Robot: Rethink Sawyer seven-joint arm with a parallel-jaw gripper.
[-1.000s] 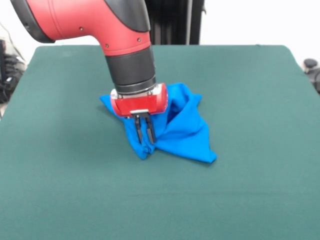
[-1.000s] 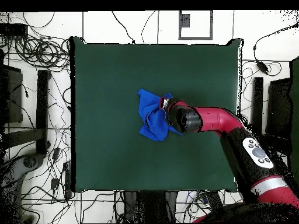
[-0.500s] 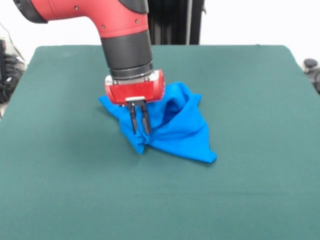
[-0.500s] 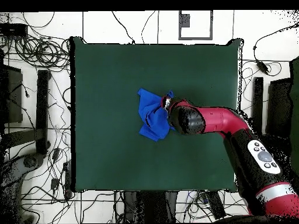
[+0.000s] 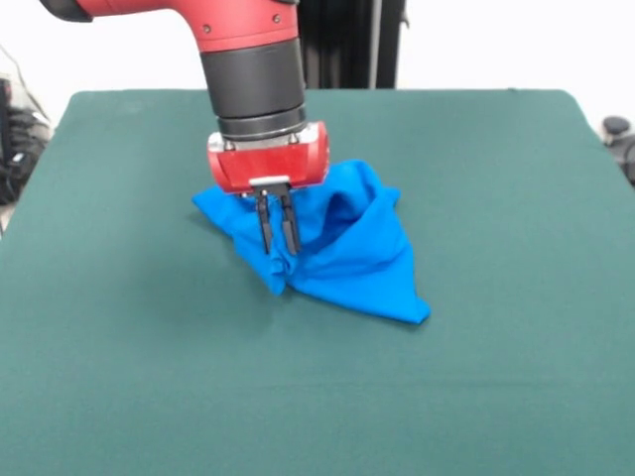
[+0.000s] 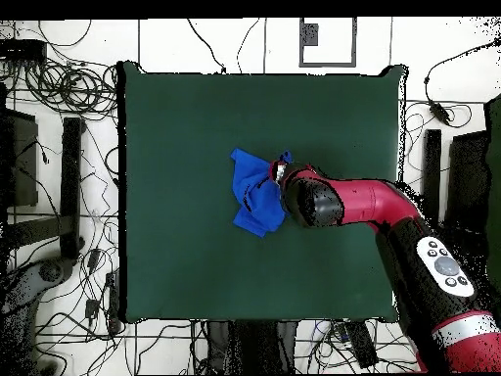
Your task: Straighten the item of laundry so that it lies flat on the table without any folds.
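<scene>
Shirt (image 5: 342, 253) sits bunched near the middle of the table (image 5: 496, 377), near corner flat on the felt, rest heaped in folds with one ridge pulled up. Gripper (image 5: 278, 238) hangs over the heap's left part, fingers (image 5: 265, 226) nearly together, pinching that ridge. Overhead: arm (image 6: 362, 204) covers one edge of the shirt (image 6: 256, 193), gripper hidden under it.
</scene>
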